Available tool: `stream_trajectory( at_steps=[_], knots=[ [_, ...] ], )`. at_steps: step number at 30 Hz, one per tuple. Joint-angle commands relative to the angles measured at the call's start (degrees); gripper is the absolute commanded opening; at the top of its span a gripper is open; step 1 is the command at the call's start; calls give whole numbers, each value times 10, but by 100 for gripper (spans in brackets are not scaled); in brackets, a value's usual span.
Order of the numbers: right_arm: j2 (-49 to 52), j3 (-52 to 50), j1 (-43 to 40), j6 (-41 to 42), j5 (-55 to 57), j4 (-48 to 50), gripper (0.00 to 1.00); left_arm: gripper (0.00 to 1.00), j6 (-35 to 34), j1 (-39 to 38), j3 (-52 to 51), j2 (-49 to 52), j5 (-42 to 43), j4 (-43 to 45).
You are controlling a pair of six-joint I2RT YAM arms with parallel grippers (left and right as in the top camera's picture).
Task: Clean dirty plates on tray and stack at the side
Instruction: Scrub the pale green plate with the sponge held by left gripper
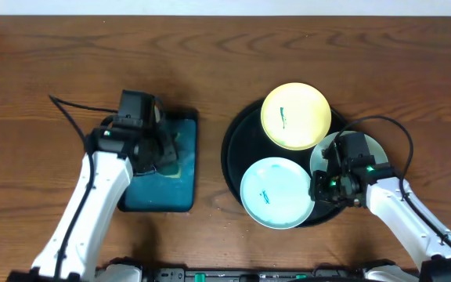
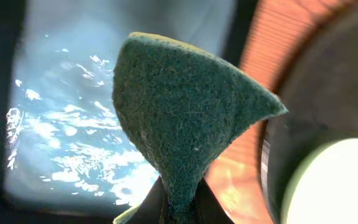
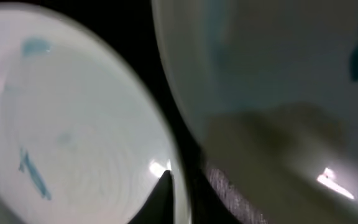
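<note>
Left claw (image 2: 178, 208) is clamped on a green sponge (image 2: 185, 118) above the teal tray (image 1: 182, 192), whose floor glints wet. Right claw (image 3: 191, 193) sits at the rim of the front mint plate; whether it grips cannot be told. On the surface (image 1: 37, 63), the black tray (image 1: 232, 149) holds the right mint plate, the yellow plate (image 1: 296, 116) at the rear and the front mint plate (image 1: 276, 193), the last two showing teal smears.
</note>
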Motion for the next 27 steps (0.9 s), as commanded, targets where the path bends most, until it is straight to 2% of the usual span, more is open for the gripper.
stream_trajectory(
  at_steps=[1, 2, 6, 13, 18, 27],
  knots=[
    [-3, -19, 5, 32, 28, 45, 5, 8, 5, -31, 11, -18, 28, -2],
    [-3, -22, 5, 34, 28, 68, 1, 7, 5, -42, 11, -18, 28, -1],
    [-2, -23, 5, 64, 63, 127, 1, 8, 3, -76, 11, -8, 28, -2],
    [-2, -23, 11, 71, 76, 156, 1, 8, -42, -137, 10, 14, 29, 32],
    [0, -23, 57, 21, 75, 127, 1, 8, -77, -214, 10, 69, 28, 130],
    [10, -23, 84, 28, 115, 115, 1, 8, -161, -325, 10, 236, 61, 306]
  ],
)
